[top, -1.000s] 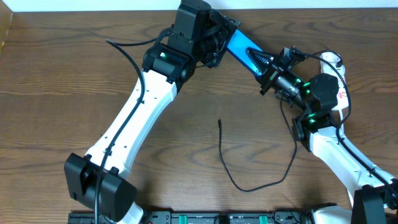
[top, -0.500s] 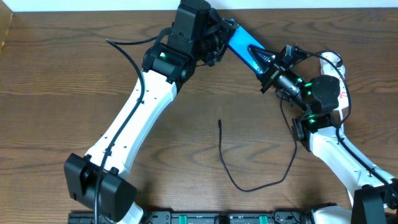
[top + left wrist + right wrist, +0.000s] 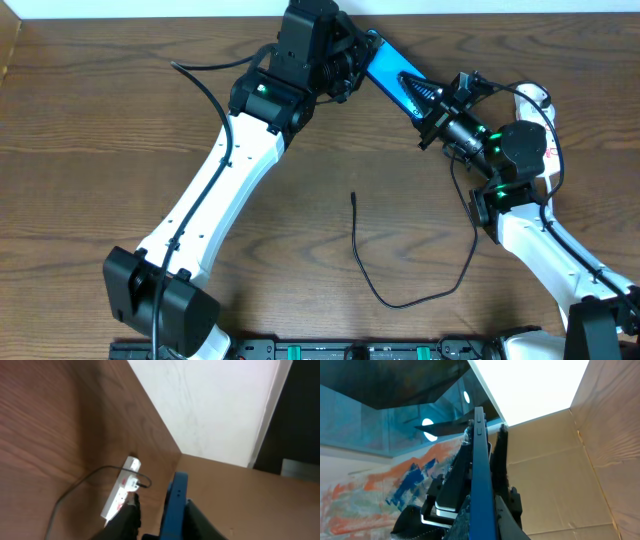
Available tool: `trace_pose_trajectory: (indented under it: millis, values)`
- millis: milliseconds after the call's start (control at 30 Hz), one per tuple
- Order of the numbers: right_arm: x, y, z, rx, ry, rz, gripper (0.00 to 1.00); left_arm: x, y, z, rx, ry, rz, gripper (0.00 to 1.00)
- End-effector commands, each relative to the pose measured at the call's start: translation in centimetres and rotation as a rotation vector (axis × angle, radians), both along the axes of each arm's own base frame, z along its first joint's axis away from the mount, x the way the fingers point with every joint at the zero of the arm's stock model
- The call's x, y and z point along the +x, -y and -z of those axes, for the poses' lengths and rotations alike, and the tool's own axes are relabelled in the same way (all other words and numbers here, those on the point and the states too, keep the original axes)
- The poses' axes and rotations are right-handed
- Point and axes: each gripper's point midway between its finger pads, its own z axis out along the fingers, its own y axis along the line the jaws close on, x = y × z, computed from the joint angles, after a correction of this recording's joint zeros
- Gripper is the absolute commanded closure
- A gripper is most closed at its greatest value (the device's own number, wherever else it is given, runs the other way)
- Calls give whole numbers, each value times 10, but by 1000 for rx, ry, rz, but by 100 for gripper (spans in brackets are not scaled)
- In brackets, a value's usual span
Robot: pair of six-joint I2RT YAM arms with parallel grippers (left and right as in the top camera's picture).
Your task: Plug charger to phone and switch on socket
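Note:
The phone (image 3: 385,72), blue, is held off the table near the far edge, and each wrist view shows it edge-on. My right gripper (image 3: 422,98) is shut on its lower right end, with its fingers (image 3: 482,520) pressed on both faces of the phone (image 3: 480,475). My left gripper (image 3: 352,60) is at the upper left end. Its fingers (image 3: 161,507) straddle the phone (image 3: 172,502), with a gap on the left side. The charger (image 3: 372,280) lies loose on the table, its plug tip (image 3: 353,197) free. The socket (image 3: 535,100) lies at the right, mostly under my right arm, and shows in the left wrist view (image 3: 120,497).
The charger cable curves from mid-table up to the right, towards the socket. A thicker black robot cable (image 3: 205,90) arches over the left arm. The table's far edge meets a white wall (image 3: 215,405). A brown cardboard panel (image 3: 560,475) stands to the side.
The phone and my right gripper shifted slightly towards the far edge between the two earlier frames and have since stayed still. The charger has not moved.

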Motion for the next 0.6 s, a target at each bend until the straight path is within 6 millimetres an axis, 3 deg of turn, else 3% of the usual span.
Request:
trace_pose_trajectory:
  millis: [0, 100, 233, 333, 433, 567]
  values:
    - [0, 4, -19, 27, 55, 31, 99, -2, -2, -12, -4, 20, -2, 80]
    - [-1, 2, -19, 26, 55, 26, 98, -2, -2, -12, -4, 20, -2, 81]
    - [-1, 1, -19, 27, 55, 22, 98, -2, -2, -12, -4, 20, -2, 92]
    - [-1, 1, -19, 26, 54, 22, 98, -2, -2, -12, -4, 20, -2, 93]
    - [-1, 1, -19, 26, 54, 22, 94, -2, -2, -12, -4, 20, -2, 92]
    - [-1, 1, -19, 26, 54, 23, 81, -2, -2, -12, -4, 20, -2, 93]
